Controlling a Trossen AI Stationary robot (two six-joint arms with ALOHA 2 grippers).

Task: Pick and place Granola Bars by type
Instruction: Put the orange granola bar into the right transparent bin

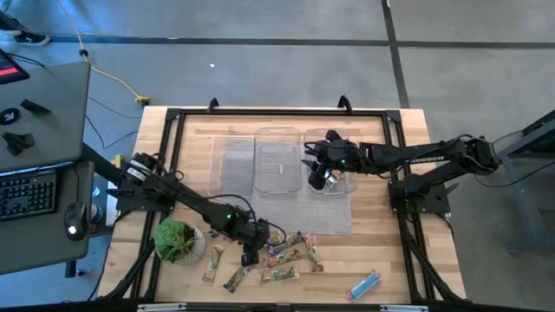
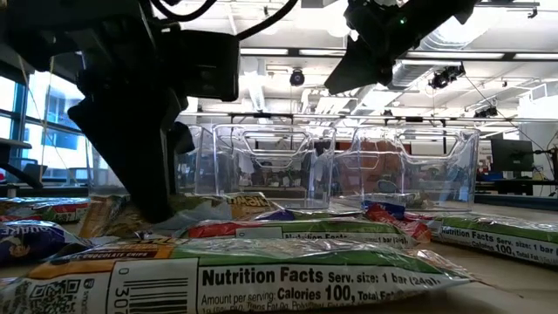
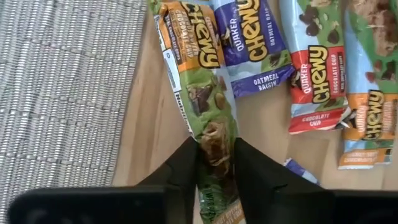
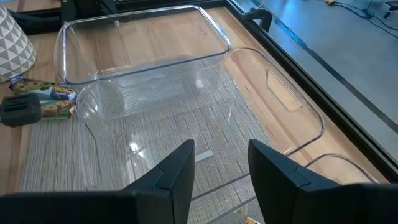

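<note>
Several granola bars (image 1: pixel 282 260) in green, purple, red-orange and blue wrappers lie scattered flat on the wood near the table's near edge. One blue bar (image 1: pixel 364 283) lies apart to the right. My left gripper (image 1: pixel 251 254) is down at the left end of the pile, shut on a green-wrapped bar (image 3: pixel 205 99). My right gripper (image 1: pixel 319 178) hangs open and empty above the clear trays (image 4: pixel 143 68), over the rightmost one (image 1: pixel 338 169). My left gripper (image 3: pixel 216 165) pinches the green-wrapped bar between its two fingers, at the bar's narrowed part (image 3: pixel 216 146) toward one end. The fingers (image 3: pixel 186 168) come from above, pointing down, and lie across the bar's width. The rest of the bar lies on the wood beside the other bars.
Three clear plastic trays stand side by side on a grey mat (image 1: pixel 286 204) in the table's middle. A potted green plant (image 1: pixel 178 240) stands just left of the bars, close to my left arm. A black frame (image 1: pixel 260 113) runs around the table top.
</note>
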